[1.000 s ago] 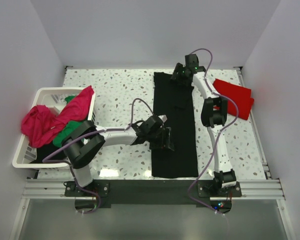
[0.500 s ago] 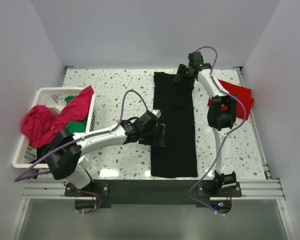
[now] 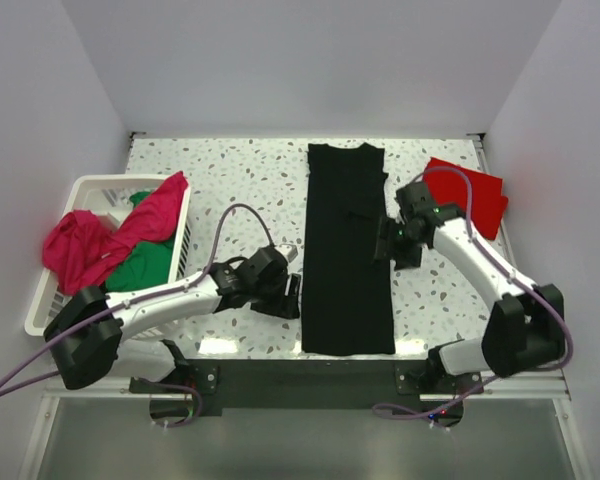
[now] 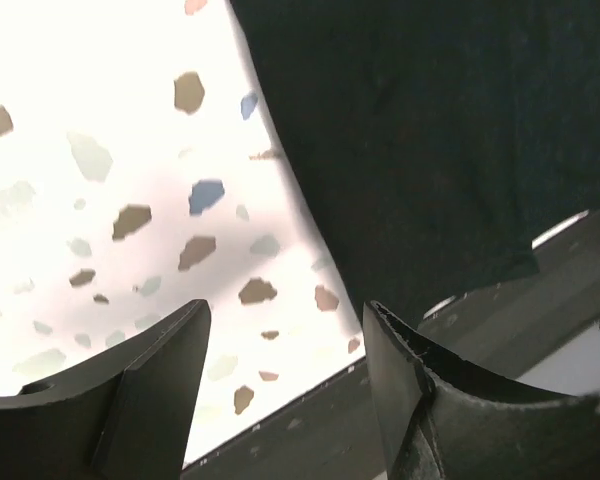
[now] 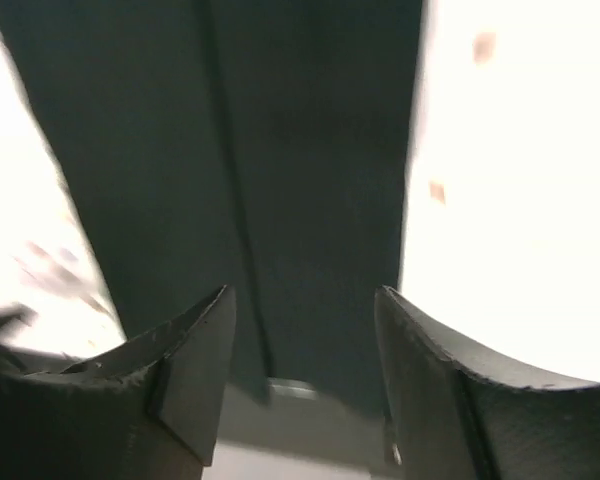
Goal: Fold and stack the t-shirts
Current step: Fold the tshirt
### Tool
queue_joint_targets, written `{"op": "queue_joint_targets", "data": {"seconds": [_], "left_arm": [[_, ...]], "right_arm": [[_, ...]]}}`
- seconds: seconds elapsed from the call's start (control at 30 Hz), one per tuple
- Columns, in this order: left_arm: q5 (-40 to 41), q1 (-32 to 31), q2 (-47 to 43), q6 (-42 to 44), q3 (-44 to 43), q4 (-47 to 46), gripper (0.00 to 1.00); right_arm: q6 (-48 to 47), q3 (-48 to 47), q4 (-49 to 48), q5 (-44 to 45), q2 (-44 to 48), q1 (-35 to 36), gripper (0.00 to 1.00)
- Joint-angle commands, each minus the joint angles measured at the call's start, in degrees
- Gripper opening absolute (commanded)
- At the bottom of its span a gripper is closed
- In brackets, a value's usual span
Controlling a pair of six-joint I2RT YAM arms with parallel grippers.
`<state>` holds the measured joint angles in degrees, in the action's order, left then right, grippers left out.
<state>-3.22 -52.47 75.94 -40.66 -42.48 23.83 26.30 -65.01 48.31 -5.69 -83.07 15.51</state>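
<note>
As you look from the near edge of the speckled table [image 3: 230, 180], the black t-shirt [image 3: 347, 250] lies flat in the middle. It is folded into one long narrow strip running from the near edge toward the far wall, with a faint crease line down its length.

Your left arm lies low across the table, reaching rightward from its base. The left gripper [image 3: 285, 295] sits just beside the strip's left edge, close to its near end. In the left wrist view its fingers [image 4: 160, 380] stand apart with nothing between them. Bare table shows under the gap, with the cloth's edge beside the right-hand finger.

Your right arm bends out wide to the right and then reaches back inward. The right gripper [image 3: 390, 243] is at the strip's right edge, about halfway along. Its wrist view shows both fingers spread and empty, with black cloth below the gap. You cannot tell there whether they touch the cloth.

To the left, well apart from the strip, a white basket [image 3: 55, 300] holds a magenta-pink t-shirt [image 3: 90, 240] draped over its rim. A green t-shirt [image 3: 145, 262] lies under it.

At the far right a red t-shirt [image 3: 470, 195] lies folded on the table.
</note>
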Motion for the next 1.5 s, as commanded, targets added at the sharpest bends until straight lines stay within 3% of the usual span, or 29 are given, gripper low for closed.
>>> {"op": "queue_joint_targets", "data": {"seconds": [0.0,0.17,0.43,0.6,1.47], "left_arm": [[-3.27,0.26,-3.60,1.56,1.61,0.42,0.67],[-5.91,0.26,-6.60,0.85,4.68,0.68,0.66],[-8.73,-0.09,-7.74,-3.19,7.76,-1.42,0.65],[-9.08,-0.18,-6.08,-4.33,7.06,-2.56,0.65],[-9.17,-2.02,-1.85,-5.92,6.36,-3.62,0.65]], "right_arm": [[5.06,10.57,5.38,0.51,9.90,3.63,0.61],[11.66,18.07,8.19,3.14,16.97,8.31,0.57],[11.93,26.86,10.40,1.39,22.42,8.93,0.48],[10.70,27.39,10.66,0.25,22.25,9.19,0.41],[16.50,38.20,3.89,-5.91,25.59,12.09,0.35]]}}
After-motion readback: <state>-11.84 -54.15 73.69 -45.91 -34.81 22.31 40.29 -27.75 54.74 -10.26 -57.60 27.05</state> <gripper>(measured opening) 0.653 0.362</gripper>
